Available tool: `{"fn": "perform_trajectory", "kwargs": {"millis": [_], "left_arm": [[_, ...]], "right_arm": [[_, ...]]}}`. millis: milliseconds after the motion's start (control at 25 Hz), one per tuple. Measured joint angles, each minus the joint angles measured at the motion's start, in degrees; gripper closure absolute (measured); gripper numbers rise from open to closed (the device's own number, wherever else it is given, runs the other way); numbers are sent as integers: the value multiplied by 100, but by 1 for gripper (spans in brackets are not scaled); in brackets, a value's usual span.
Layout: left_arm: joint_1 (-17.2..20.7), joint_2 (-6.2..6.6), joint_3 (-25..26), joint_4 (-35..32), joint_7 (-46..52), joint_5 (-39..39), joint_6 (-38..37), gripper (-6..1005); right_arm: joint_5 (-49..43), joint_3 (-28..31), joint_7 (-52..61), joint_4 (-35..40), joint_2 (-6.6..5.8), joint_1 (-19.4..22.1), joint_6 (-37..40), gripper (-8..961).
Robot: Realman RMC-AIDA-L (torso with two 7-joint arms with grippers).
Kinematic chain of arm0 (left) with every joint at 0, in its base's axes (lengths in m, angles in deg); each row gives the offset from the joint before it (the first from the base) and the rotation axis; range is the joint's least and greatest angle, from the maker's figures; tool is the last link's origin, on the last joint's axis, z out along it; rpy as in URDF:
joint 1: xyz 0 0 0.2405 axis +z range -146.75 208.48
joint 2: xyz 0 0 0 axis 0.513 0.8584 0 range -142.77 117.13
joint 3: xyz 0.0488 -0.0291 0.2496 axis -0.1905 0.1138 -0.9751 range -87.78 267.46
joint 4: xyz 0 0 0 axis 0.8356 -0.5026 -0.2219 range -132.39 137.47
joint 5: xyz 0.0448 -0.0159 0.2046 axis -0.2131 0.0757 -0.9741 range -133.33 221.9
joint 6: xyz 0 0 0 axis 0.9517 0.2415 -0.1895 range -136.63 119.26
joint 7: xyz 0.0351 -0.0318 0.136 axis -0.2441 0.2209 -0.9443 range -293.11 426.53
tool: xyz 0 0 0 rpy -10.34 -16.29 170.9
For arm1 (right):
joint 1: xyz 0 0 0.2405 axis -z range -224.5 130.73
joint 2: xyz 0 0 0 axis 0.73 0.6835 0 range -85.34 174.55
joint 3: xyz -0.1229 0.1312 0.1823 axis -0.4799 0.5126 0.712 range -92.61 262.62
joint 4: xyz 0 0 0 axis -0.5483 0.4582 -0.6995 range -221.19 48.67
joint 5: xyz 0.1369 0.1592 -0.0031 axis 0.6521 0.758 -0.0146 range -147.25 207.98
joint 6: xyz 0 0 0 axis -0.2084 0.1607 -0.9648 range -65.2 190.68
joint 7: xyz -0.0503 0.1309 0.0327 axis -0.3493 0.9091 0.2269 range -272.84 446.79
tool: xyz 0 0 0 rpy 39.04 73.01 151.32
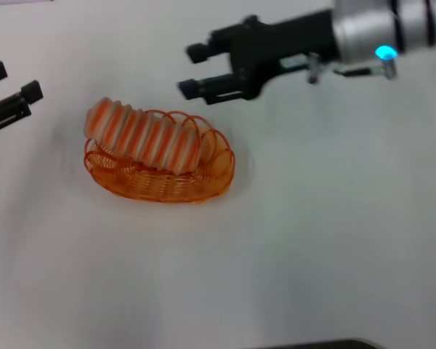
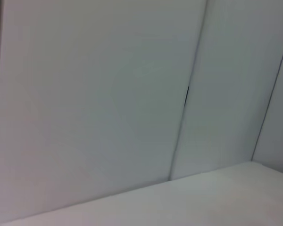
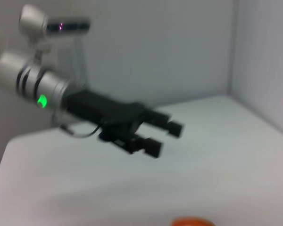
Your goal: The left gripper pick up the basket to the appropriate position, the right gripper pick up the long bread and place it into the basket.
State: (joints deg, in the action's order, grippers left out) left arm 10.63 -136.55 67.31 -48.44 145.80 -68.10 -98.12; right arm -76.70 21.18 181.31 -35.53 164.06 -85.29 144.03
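I read the striped cream-and-orange long bread (image 1: 143,136) as delivered: it lies propped across the orange looped-wire basket (image 1: 160,183). Black right gripper (image 1: 191,70) hangs beyond the basket, fingers spread, empty. Black left gripper (image 1: 14,89) waits beside the basket, also parted, empty.

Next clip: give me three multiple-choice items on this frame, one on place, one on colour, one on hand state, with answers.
1. Where is the bread?
A. in the basket
B. on the table beside the basket
C. in the right hand

2. What colour is the basket?
A. blue
B. orange
C. white

3. How is the right hand?
A. shut on the bread
B. shut on the basket rim
C. open and empty

Answers:
1 A: the loaf lies across the wire basket, one end over the rim.
2 B: its looped wire is orange.
3 C: its fingers are spread, above and clear of the basket. The left hand sits at the table's left edge, also open.
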Motion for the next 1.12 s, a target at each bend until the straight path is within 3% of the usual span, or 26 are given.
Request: {"fn": "perform_trajectory", "kwargs": {"millis": [240, 400, 800, 1120], "left_arm": [[185, 5, 147, 319, 13, -29, -156, 215], [321, 11, 234, 439, 32, -94, -311, 214], [433, 24, 340, 466, 202, -1079, -793, 212], [497, 12, 433, 524, 205, -1443, -828, 211]], "right_arm": [[560, 551, -965, -105, -6, 1163, 243, 257], [569, 780, -1403, -391, -4, 1563, 461, 248], [-15, 880, -2120, -905, -46, 1821, 825, 102], [-185, 912, -2527, -1118, -22, 1935, 837, 78]]}}
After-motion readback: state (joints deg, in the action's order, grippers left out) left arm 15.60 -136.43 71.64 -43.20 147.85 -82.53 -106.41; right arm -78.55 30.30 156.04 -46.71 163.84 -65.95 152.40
